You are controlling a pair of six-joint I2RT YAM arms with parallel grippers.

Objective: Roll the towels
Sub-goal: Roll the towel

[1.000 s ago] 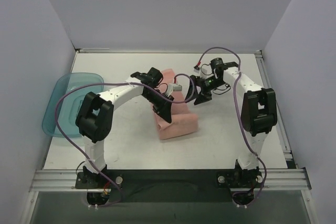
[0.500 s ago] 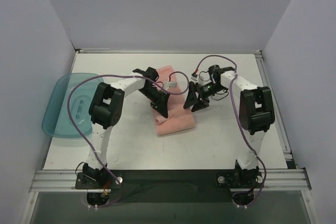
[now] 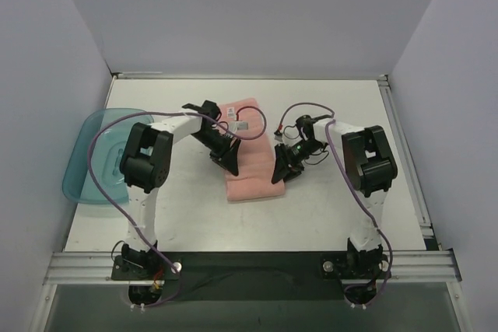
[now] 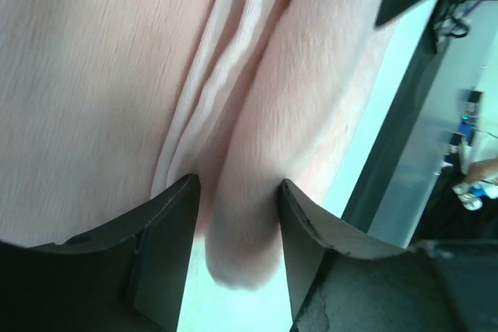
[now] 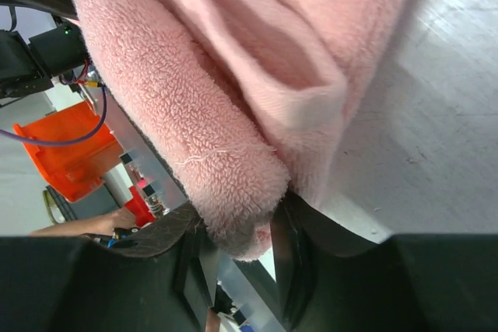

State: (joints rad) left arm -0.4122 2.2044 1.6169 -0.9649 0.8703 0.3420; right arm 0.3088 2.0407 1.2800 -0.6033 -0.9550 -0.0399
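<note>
White table (image 3: 342, 207), one towel (image 3: 250, 169), one tray (image 3: 89, 169)

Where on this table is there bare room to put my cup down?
Bare: the strip in front of the pink towel, and the far corner beyond the right arm. Crowded: the middle, and the teal tray at left.
</note>
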